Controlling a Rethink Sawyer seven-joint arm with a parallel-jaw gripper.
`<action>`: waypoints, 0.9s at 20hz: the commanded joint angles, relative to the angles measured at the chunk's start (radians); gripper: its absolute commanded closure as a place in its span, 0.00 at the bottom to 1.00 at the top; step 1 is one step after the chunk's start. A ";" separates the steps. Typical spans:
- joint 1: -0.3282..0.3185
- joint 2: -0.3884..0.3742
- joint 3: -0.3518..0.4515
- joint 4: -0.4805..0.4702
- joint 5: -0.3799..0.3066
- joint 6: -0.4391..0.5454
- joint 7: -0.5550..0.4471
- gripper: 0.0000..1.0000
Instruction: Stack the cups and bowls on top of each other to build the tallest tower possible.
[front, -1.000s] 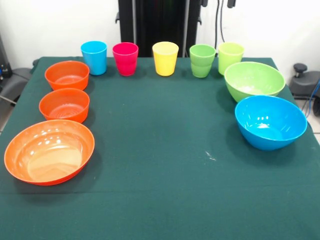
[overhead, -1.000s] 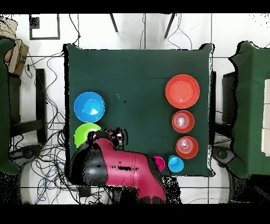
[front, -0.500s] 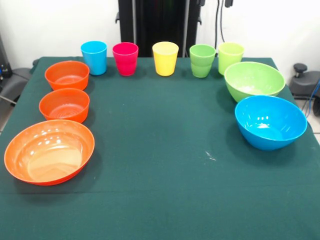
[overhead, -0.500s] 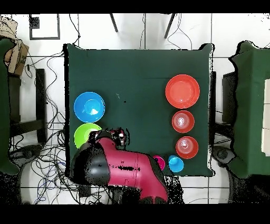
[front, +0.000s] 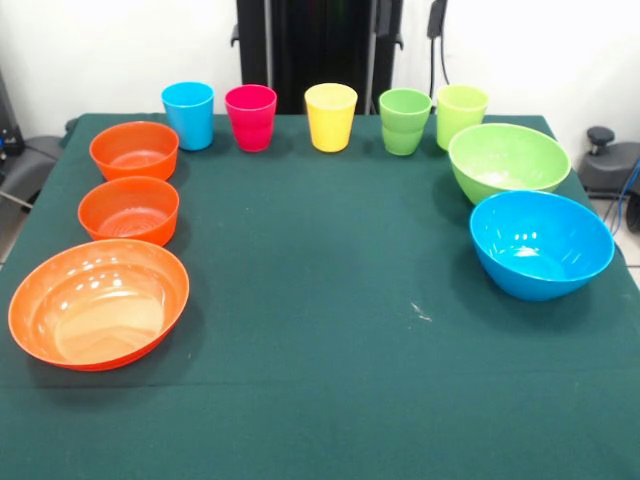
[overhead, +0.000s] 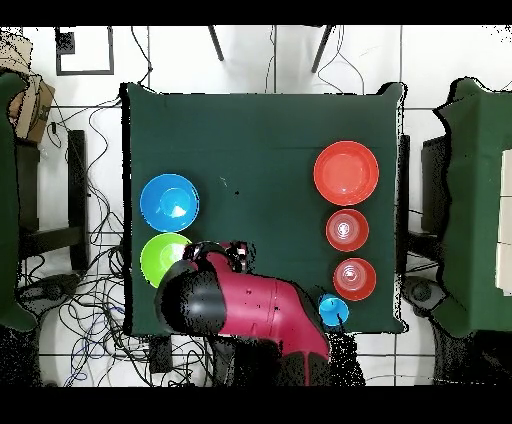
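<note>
showing no readable writing on the cups or bowls; jaws' state cannot be told

We find no legible text, label, brand, number or sign on any surface in either view; the cups, bowls and tablecloth carry no markings.

cups: 5 standing, possibly 6 (one green looks nested) | bowls: 5
</note>
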 joint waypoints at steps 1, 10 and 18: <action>-0.034 0.167 0.105 -0.112 -0.012 -0.009 0.080 0.00; -0.057 0.305 0.176 -0.271 -0.003 0.027 0.038 0.00; -0.029 0.392 0.128 -0.480 -0.005 0.149 0.065 0.00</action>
